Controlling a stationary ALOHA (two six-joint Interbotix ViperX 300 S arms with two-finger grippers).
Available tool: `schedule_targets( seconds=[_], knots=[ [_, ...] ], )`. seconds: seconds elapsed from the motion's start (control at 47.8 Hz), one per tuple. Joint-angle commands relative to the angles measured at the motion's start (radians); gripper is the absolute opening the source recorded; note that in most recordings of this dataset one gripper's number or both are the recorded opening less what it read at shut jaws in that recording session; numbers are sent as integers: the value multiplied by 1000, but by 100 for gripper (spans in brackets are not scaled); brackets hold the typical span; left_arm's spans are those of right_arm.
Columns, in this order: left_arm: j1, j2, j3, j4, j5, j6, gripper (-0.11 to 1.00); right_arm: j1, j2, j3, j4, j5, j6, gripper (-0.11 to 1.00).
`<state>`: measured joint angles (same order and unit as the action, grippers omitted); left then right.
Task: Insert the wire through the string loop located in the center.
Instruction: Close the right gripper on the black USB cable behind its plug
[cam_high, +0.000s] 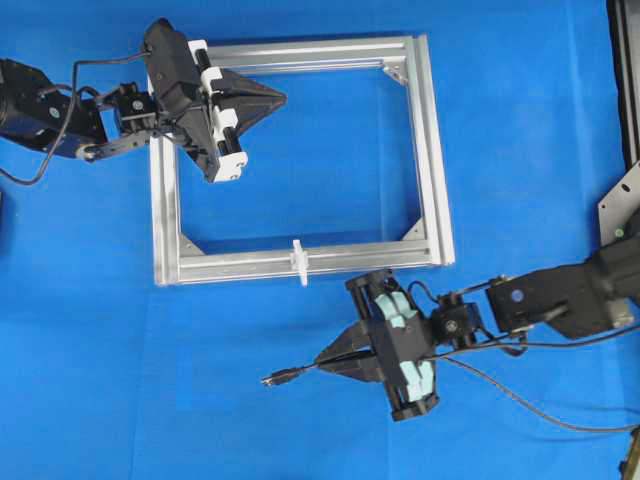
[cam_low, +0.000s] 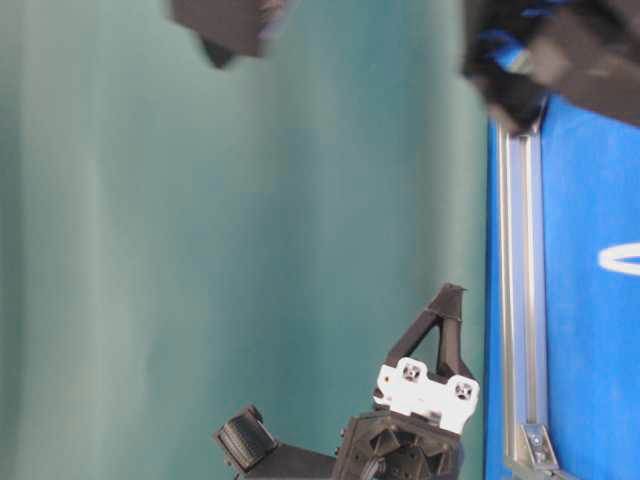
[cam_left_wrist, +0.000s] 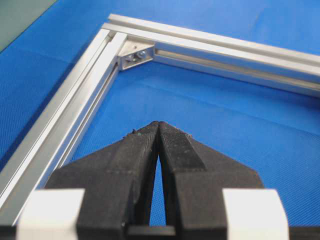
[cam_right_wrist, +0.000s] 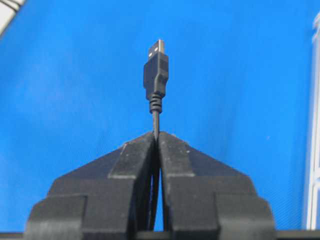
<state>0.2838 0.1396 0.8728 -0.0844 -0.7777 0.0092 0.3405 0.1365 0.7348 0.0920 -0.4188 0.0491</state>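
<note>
The wire (cam_high: 296, 375) is a thin black cable ending in a dark plug with a metal tip (cam_right_wrist: 156, 67). My right gripper (cam_high: 322, 361) is shut on the wire just behind the plug, low in the overhead view, with the plug pointing left. The cable trails off to the right (cam_high: 530, 405). In the right wrist view the right gripper (cam_right_wrist: 156, 135) pinches the cable between its tips. The string loop (cam_high: 298, 259) is a small white upright piece on the near rail of the silver frame (cam_high: 432, 150). Over the frame's top left corner my left gripper (cam_high: 280, 97) is shut and empty, its tips (cam_left_wrist: 158, 125) touching.
The frame lies on a blue cloth (cam_high: 520, 120). A silver corner bracket (cam_left_wrist: 135, 54) sits in the frame corner ahead of the left gripper. The table-level view shows the frame rail (cam_low: 525, 300) edge-on and a gripper (cam_low: 450, 292) below.
</note>
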Motion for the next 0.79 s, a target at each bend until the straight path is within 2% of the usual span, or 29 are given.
schedule_targets(
  seconds=[0.0,0.774],
  knots=[
    [2,-32,-8,3,-5,2,0,3,-57,-17,-5,21,-3,-2],
    [2,-32,-5,3,-5,2,0,3,-80,-17,-6,43,-5,-2]
  ],
)
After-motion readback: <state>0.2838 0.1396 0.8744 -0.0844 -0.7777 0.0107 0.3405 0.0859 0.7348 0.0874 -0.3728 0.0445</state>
